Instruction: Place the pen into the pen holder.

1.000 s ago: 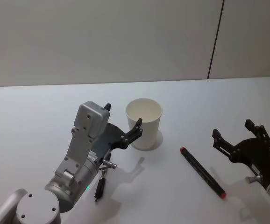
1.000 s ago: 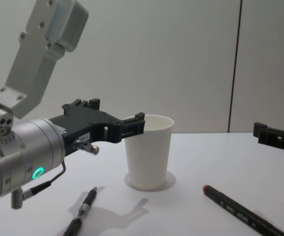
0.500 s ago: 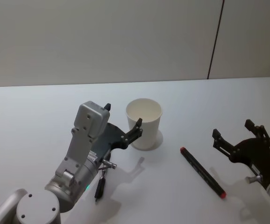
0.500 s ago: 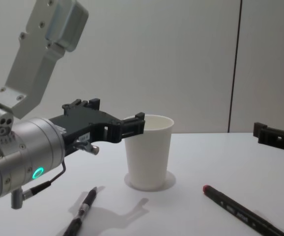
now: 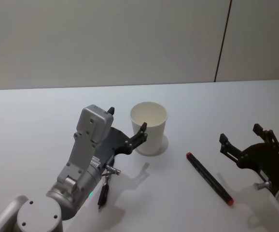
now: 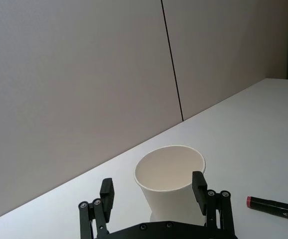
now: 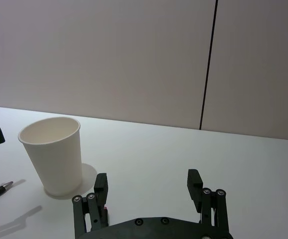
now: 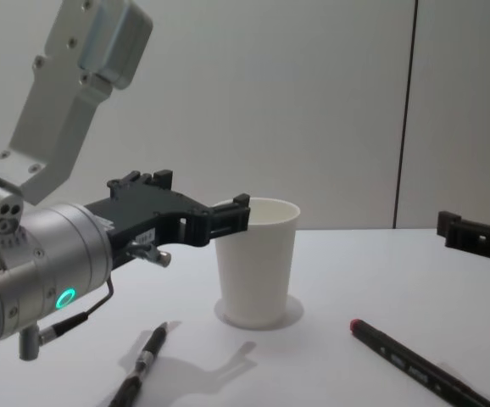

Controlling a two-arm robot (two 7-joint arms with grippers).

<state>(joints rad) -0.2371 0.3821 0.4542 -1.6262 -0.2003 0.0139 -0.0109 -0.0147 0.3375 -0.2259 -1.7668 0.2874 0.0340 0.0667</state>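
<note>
Left arm: came in from the lower left of the head view, bent at the elbow, forearm level above the table (image 5: pixel 33 125).
Left gripper (image 5: pixel 127 119): fingers spread wide; one fingertip (image 5: pixel 143 126) lay against the pen holder's side near the rim, contact could not be told.
Right gripper (image 5: pixel 240 133): lower right of the head view, fingers spread apart, holding nothing, just right of the red-tipped pen.
Pen holder (image 5: pixel 151 137): plain white cup, upright at centre of the head view.
Red-tipped pen (image 5: pixel 209 179): lay flat, right of the cup, between it and the right gripper.
Slim black pen (image 5: pixel 102 193): lay flat beneath the left arm, lower left.
Writing: pale print on the red-tipped pen's barrel in the chest view, too small to read.
</note>
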